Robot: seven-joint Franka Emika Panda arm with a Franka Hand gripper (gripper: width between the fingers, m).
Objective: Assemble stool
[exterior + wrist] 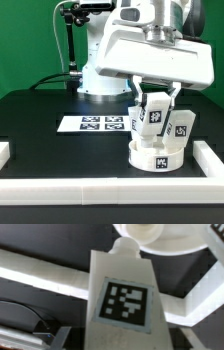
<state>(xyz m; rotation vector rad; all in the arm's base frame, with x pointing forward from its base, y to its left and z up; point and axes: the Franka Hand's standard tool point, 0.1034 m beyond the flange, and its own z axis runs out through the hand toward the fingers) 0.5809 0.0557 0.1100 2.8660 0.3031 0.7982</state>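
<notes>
Two-finger gripper (155, 103) is clamping one white chunky plastic block leg (153, 114) by its flanks. The leg's long axis is running near upright, narrow tip down. Thick round white plastic seat (157, 157) is resting on the black table (40, 120), at 6 o'clock directly beneath the gripper in the exterior view. In the wrist view the tip is pointing at the seat; contact cannot be told.

Count: one seat and three legs. One leg is held. A second leg (136, 118) at 10 o'clock and a third leg (181, 126) at 2 o'clock are seemingly standing on the seat. One marker board (98, 123) is lying at the seat's 9 o'clock.

Judgement: the coming move is running straight down.
</notes>
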